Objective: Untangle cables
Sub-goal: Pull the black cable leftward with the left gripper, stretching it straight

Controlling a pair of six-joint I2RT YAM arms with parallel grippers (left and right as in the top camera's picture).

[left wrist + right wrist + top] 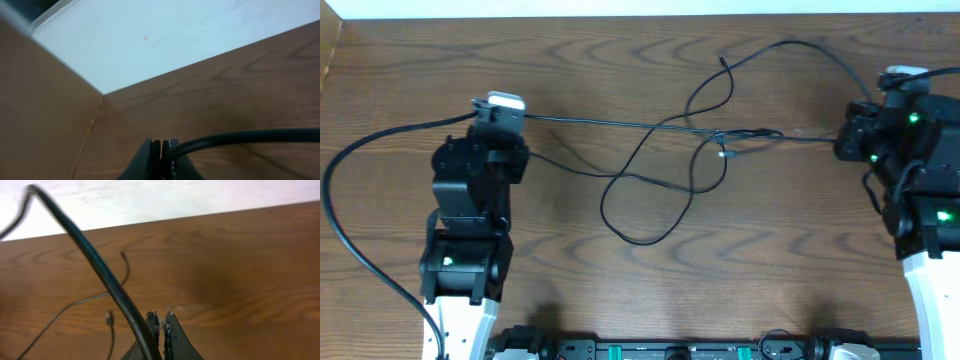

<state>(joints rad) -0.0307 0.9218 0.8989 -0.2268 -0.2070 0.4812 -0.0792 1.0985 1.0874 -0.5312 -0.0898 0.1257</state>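
A thin black cable [620, 123] runs stretched across the table between my two grippers. Near the middle it crosses a knot of black loops [720, 140], and one large loop [640, 235] hangs toward the front. A black plug end [722, 60] lies at the back, also in the right wrist view [122, 255]. A small pale plug [725, 154] sits at the knot. No white cord can be made out. My left gripper [500, 112] is shut, with the cable [240, 136] leaving its jaws [162, 145]. My right gripper [842, 142] is shut [161, 316], the cable [95, 260] rising along its left finger.
A thick black arm cable [340, 220] curves along the table's left side. A wooden side wall [40, 100] and a white back surface [175, 35] border the far left corner. The table's back edge [200, 215] is close behind the right gripper.
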